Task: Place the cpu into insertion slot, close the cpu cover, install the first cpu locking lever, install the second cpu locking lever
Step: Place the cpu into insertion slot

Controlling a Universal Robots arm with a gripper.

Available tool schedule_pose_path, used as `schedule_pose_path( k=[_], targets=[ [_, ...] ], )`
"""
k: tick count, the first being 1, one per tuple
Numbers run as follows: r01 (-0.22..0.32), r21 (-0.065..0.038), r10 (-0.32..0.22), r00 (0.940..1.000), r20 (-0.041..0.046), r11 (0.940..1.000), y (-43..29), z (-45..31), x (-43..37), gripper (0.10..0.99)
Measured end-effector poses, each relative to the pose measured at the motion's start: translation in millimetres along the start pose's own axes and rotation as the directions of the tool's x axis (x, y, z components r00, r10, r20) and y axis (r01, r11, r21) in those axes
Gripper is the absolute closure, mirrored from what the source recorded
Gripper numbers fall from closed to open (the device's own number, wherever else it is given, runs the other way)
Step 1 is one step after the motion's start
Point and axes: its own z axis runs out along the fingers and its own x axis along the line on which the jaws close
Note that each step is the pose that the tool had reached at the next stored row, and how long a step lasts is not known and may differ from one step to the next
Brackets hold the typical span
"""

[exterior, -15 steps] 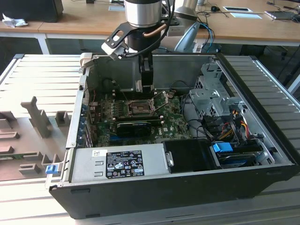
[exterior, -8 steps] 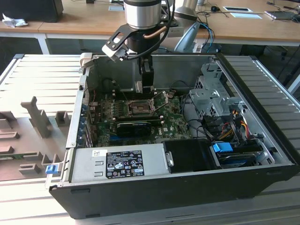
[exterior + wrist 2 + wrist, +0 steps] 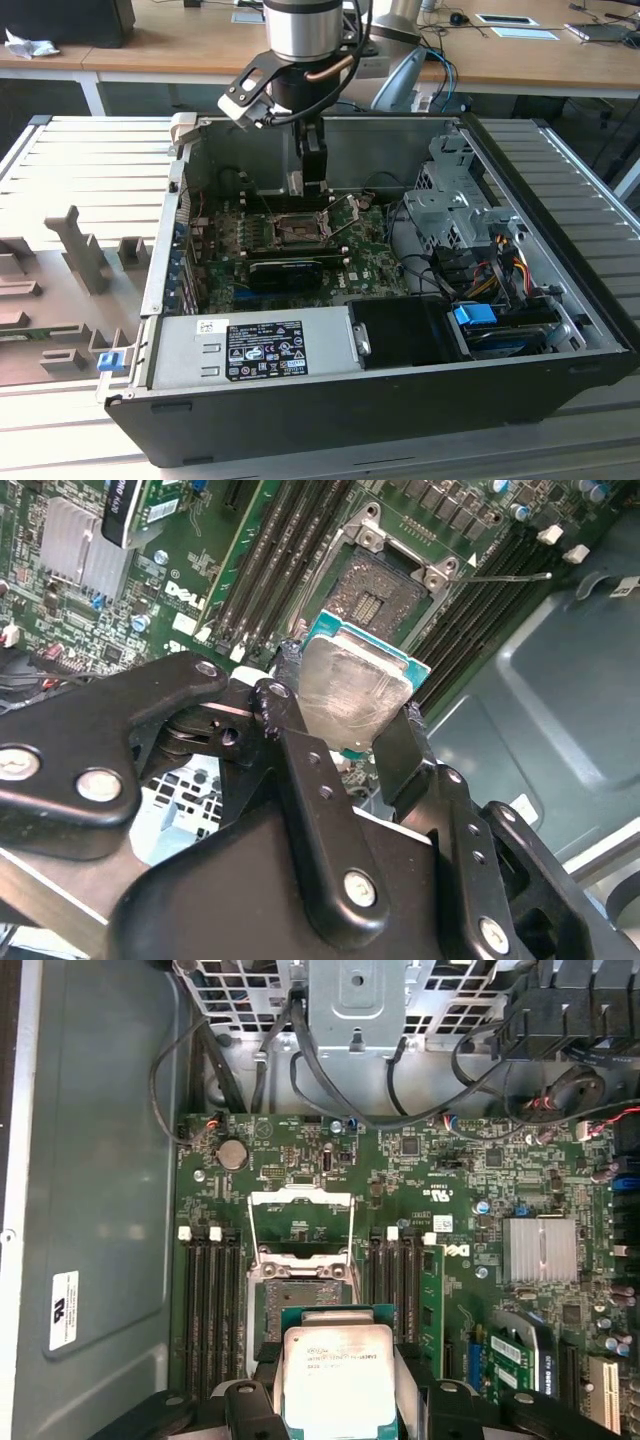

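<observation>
My gripper (image 3: 350, 698) is shut on the cpu (image 3: 355, 685), a thin square chip with a silver top and a green edge, clamped between two black fingers (image 3: 285, 685). In the exterior view the gripper (image 3: 308, 175) hangs inside the open computer case, a little behind and above the insertion slot (image 3: 298, 232). The first wrist view has the cpu (image 3: 335, 1375) held off the board, just short of the slot (image 3: 298, 1285), whose dark centre lies bare. The cpu cover (image 3: 300, 1212) is swung open on the slot's far side. A thin locking lever (image 3: 510, 577) sticks out free beside the slot.
Black memory slots (image 3: 210, 1300) flank the socket on both sides. A long black card (image 3: 290, 270) lies in front of it. A power supply (image 3: 250, 350) fills the case front, a drive cage (image 3: 450, 200) with cables (image 3: 490, 275) the exterior view's right. A finned heatsink (image 3: 540, 1250) sits nearby.
</observation>
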Motion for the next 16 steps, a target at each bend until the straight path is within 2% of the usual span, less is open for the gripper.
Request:
schedule_pose_path(
  k=[6, 12, 16],
  targets=[
    [0.003, 0.0, -0.003, 1.0, 0.0, 1.0, -0.8, 4.1, 2.5, 0.553],
    [-0.003, 0.0, 0.003, 1.0, 0.0008, 1.0, -1.7, 12.4, 2.9, 0.553],
    [-0.008, 0.0, 0.008, 1.0, 0.0017, 1.0, -1.9, 14.4, 2.9, 0.553]
  ],
)
